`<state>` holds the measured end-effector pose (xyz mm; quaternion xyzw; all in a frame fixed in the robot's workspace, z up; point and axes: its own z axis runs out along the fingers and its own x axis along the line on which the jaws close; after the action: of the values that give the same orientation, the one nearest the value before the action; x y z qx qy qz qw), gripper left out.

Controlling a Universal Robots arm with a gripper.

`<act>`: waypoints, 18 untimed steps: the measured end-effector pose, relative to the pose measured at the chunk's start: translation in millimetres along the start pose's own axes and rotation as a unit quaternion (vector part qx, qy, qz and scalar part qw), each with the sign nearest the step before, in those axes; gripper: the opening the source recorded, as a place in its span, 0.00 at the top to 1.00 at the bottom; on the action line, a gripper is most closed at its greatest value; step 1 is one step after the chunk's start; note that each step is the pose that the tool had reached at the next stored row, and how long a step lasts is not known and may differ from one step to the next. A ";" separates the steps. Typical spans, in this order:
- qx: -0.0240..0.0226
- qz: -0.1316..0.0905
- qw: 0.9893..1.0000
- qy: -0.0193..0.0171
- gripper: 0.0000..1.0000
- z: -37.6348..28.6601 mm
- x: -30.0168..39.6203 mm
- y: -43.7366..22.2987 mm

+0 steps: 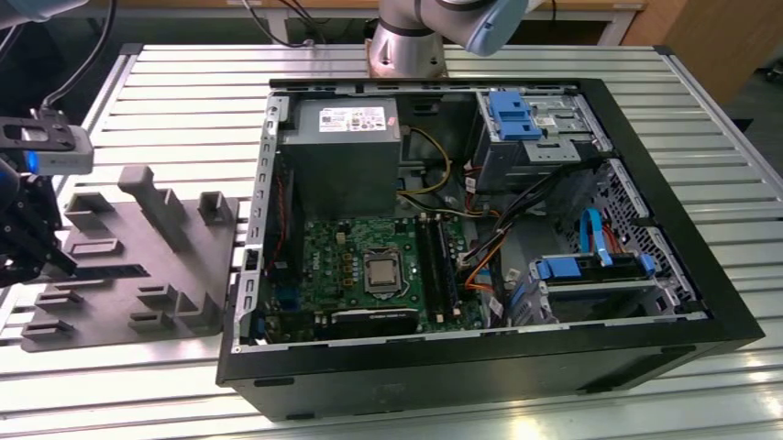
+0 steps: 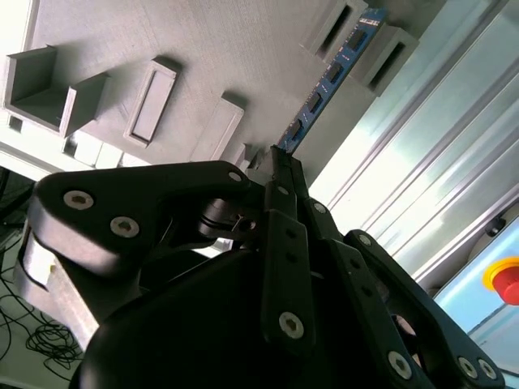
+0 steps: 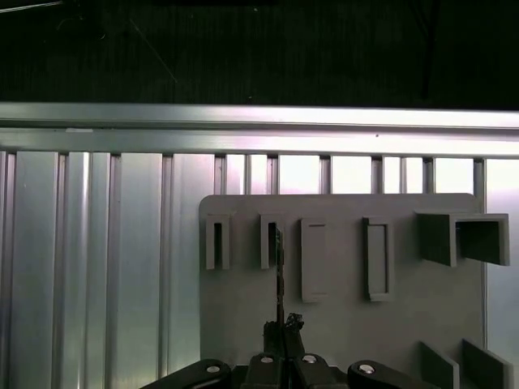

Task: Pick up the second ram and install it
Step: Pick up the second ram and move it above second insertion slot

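Black two-finger gripper [image 2: 280,162] is narrowed onto the near end of the long blue memory stick with black chips [image 2: 332,71]. It pinches the flat faces so the stick rides edge-up, ready for a slot. This reads as a real hold, though the contact is partly hidden. The stick sits over the grey moulded fixture plate [image 2: 203,57], its far end at a slotted holder made to stand it upright. It is well apart from the open black computer case [image 1: 685,302] and green motherboard [image 1: 336,257]. The arm reaches to the exterior view's left, gripper pointing down at the plate on the ribbed aluminium table [image 1: 183,82].
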<state>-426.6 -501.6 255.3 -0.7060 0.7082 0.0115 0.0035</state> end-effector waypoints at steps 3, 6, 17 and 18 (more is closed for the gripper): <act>0.000 0.000 1.000 0.000 0.88 -0.7 0.0 0.0; 0.000 0.000 1.000 0.000 0.88 -1.7 0.0 0.0; 0.001 0.000 1.000 0.000 0.88 -4.1 -0.1 0.1; 0.001 0.000 1.000 0.000 0.88 -4.3 -0.1 0.0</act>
<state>-426.6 -501.7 259.6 -0.7059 0.7082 0.0113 0.0041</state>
